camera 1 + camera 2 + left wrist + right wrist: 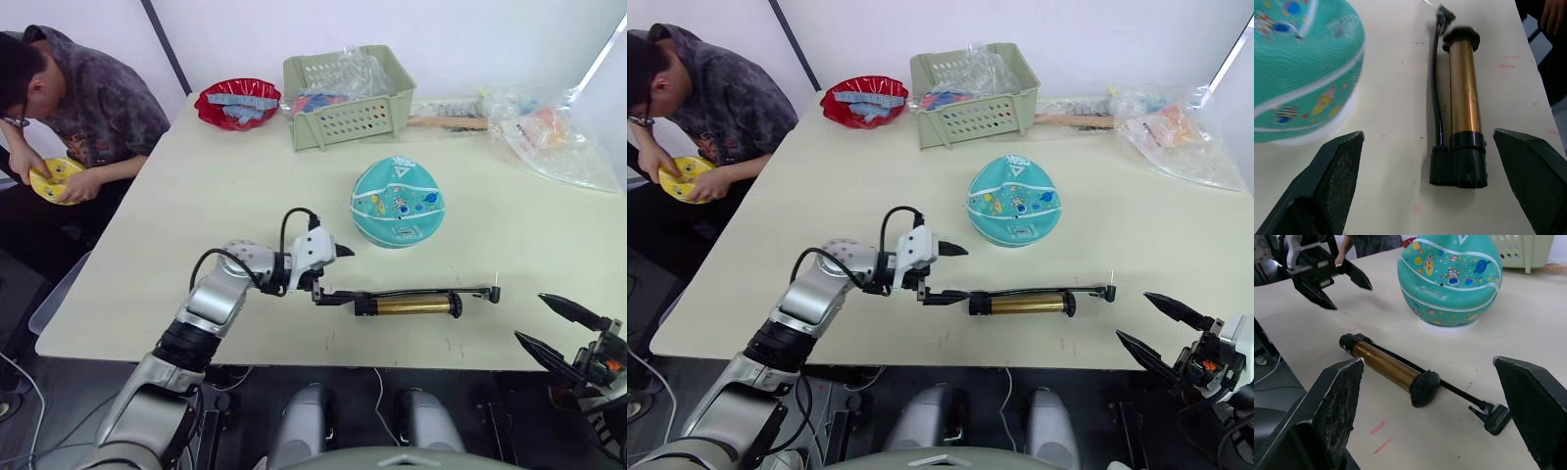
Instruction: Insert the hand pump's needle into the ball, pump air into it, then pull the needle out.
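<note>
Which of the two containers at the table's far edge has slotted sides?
The pale green basket, rectangular with slotted walls; the red bowl beside it, on the robot's left, is round and solid.

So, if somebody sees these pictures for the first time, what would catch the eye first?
Probably the teal ball, sitting on a white ring in the middle of the table. In front of it, near the table's front edge, lies the hand pump with its shiny gold cylinder. The left gripper hovers open at one end of the pump, the right gripper open past the other.
</note>
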{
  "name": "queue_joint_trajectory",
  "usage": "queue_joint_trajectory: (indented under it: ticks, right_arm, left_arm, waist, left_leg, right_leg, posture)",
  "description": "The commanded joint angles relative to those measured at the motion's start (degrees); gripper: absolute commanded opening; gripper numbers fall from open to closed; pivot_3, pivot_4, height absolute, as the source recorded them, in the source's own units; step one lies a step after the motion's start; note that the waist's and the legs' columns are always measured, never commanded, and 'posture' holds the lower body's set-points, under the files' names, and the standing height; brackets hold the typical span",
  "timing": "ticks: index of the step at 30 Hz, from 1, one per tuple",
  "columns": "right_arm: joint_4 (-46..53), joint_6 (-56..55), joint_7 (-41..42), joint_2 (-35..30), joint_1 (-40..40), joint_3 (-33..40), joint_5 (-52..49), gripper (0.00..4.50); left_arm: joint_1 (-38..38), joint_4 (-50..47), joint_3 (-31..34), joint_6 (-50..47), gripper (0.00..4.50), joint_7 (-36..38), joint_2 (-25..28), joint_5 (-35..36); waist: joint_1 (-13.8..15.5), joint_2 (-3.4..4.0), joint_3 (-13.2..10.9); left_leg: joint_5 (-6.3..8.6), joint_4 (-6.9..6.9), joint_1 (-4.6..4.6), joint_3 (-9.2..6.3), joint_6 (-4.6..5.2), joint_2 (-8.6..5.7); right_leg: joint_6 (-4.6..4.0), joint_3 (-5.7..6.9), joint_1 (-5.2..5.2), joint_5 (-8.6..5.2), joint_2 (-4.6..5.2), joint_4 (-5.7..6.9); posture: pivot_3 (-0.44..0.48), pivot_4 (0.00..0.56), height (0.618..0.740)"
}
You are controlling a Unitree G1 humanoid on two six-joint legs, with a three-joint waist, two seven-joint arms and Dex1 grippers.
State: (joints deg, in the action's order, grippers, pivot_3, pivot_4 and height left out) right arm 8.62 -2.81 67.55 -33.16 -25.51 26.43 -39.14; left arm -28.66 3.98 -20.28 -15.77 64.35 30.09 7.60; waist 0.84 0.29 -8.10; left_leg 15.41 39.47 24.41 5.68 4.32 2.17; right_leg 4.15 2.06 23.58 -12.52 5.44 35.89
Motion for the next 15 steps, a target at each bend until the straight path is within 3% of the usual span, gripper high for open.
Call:
queue_joint_trajectory:
  ticks: [1, 15]
  right_arm:
    - [3.2, 0.5, -0.6, 0.1, -0.4, 1.2, -1.3, 4.44]
    - [5.3, 1.1, 0.3, -0.4, -1.9, 1.6, -1.6, 4.44]
  left_arm:
    - [-2.7, 1.1, -2.1, -1.1, 4.5, -1.5, -2.7, -2.3]
    - [-11.2, 11.6, -7.7, -5.5, 4.5, -9.0, -19.2, -8.0]
  waist:
    - [0.1, 0.0, 0.0]
    - [0.2, -0.07, 0.0]
  left_leg:
    - [-0.01, 0.0, 0.0, -0.02, -0.02, 0.0]
    - [-0.03, 0.09, 0.08, -0.1, -0.02, -0.06]
  right_leg:
    - [0.0, 0.0, 0.0, 0.0, -0.02, 0.01]
    - [-0.01, -0.1, -0.01, 0.0, -0.04, 0.01]
  posture:
    - [0.0, 0.15, 0.74]
    - [0.0, 0.15, 0.74]
